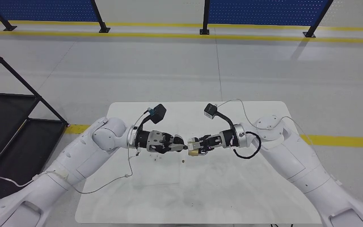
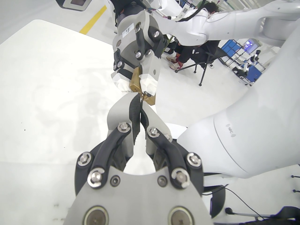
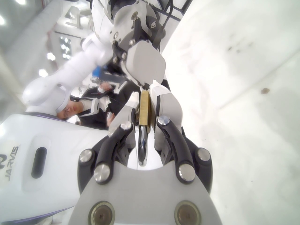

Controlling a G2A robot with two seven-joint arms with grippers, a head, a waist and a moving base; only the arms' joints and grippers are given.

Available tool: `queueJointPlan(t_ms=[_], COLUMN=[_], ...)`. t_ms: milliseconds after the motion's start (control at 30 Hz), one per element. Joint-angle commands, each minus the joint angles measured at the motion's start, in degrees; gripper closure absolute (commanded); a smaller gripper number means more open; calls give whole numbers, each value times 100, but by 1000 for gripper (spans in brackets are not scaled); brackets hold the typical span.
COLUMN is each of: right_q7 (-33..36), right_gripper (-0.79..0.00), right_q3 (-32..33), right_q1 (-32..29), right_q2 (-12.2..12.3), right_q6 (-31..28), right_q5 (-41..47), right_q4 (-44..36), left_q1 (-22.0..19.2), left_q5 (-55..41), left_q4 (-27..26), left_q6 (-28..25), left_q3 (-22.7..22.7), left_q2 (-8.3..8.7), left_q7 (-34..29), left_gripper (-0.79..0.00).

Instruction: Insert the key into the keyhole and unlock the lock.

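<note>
The right jaws are shut tight on the brass padlock (image 3: 144, 108) and hold it up above the table (image 1: 170, 198). The left jaws are pinched shut on the little key (image 2: 143, 97), and its tip is right at the bottom of the padlock. I can't tell if it is in the keyhole. If the key is a bit crooked it could jam or slide off, and a hard push could twist the padlock or make the key fall.
</note>
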Motion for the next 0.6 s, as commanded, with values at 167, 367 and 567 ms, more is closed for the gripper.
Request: queueJointPlan(t_ms=[167,367,567], right_q7=[0,0,0], right_gripper=[0,0,0], right_q3=[0,0,0], right_q1=[0,0,0], right_q2=[0,0,0], right_q6=[0,0,0], right_q5=[0,0,0], right_q4=[0,0,0], left_q1=[89,155,268], left_q5=[170,358,785], left_q4=[-45,-97,-217], left_q6=[-21,-58,-118], left_q3=[-80,-170,-311], left_q2=[-19,-28,-34], left_q7=[133,224,432], left_gripper=[0,0,0])
